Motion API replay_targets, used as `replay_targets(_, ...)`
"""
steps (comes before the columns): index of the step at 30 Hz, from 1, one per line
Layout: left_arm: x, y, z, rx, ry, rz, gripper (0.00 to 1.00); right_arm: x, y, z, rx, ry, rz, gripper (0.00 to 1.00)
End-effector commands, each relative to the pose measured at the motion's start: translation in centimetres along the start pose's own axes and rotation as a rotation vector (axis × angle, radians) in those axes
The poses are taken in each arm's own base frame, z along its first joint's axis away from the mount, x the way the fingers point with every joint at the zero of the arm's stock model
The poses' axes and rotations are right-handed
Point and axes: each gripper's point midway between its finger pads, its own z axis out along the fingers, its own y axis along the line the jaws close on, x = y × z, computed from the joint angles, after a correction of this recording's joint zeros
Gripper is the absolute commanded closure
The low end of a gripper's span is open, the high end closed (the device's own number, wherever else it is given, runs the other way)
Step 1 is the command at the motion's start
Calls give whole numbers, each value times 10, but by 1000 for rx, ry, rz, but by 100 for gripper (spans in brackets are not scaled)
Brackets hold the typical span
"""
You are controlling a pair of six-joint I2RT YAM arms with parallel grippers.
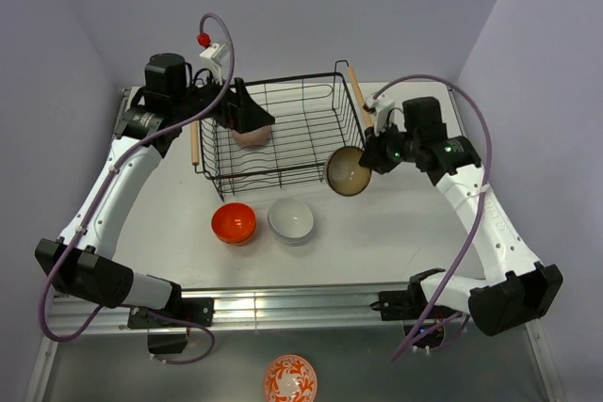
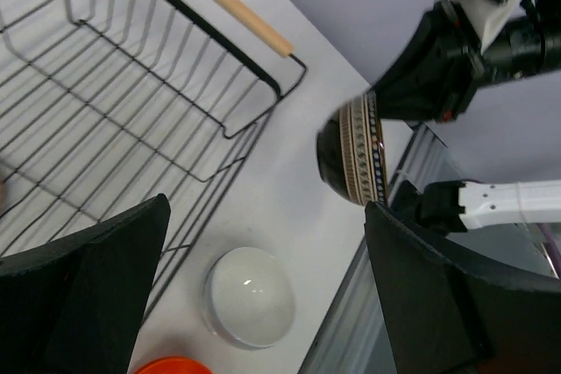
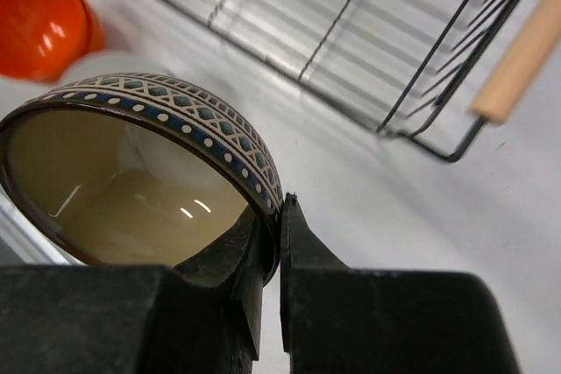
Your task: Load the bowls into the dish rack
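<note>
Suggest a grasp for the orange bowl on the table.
Pinch the orange bowl by its rim from above, one finger inside, one outside: it seems to sit mouth-up. Take the left rim, clear of the white bowl beside it. The right gripper holds the patterned bowl that way.

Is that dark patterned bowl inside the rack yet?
Not yet: the right hand pinches the patterned bowl by its rim, outside the dish rack.

White table [image 1: 377,233], pale lilac walls [image 1: 311,7]
</note>
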Motion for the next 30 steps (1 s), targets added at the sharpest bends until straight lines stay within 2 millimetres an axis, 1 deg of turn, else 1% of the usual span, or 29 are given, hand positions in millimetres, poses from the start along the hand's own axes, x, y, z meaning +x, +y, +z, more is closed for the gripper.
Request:
replay_targets(1, -13, -48, 7, 124, -37, 40, 1, -72, 16, -29, -83, -241, -5, 100)
replay_targets(2, -11, -53, 11, 142, -27, 32, 1, -80, 20, -33, -97, -265, 17, 100)
replay_targets(3, -8, -56, 19, 156, -13, 19, 1, -93, 22, -38, -105, -301, 16, 100)
replay_targets(5, -6, -62, 25, 190, 7, -24, 0, -102, 26, -40, -126, -317, 58, 100)
replay_targets(6, -1, -62, 32, 203, 26, -42, 0, -109, 25, -40, -127, -327, 66, 100)
replay_targets(7, 1, -64, 35, 216, 37, -65, 1, -111, 23, -40, -119, -330, 72, 100)
replay_targets(9, 9, -73, 42, 258, 61, -76, 1, -117, 19, -39, -105, -344, 76, 100)
replay_targets(10, 12, -76, 44, 267, 69, -91, 0, -118, 19, -38, -104, -344, 113, 100)
replay_targets(12, 17, -83, 50, 286, 82, -92, 1, -119, 18, -36, -106, -340, 120, 100)
replay_targets(17, 19, -90, 56, 296, 86, -88, 0, -120, 23, -33, -120, -333, 126, 100)
replay_targets(20, 23, -88, 63, 279, 93, -100, 1, -122, 25, -34, -129, -339, 124, 100)
replay_targets(25, 37, -81, 74, 253, 128, -140, 0, -126, 30, -36, -137, -342, 123, 100)
replay_targets(30, 46, -84, 78, 270, 149, -172, 0, -131, 32, -39, -128, -360, 114, 100)
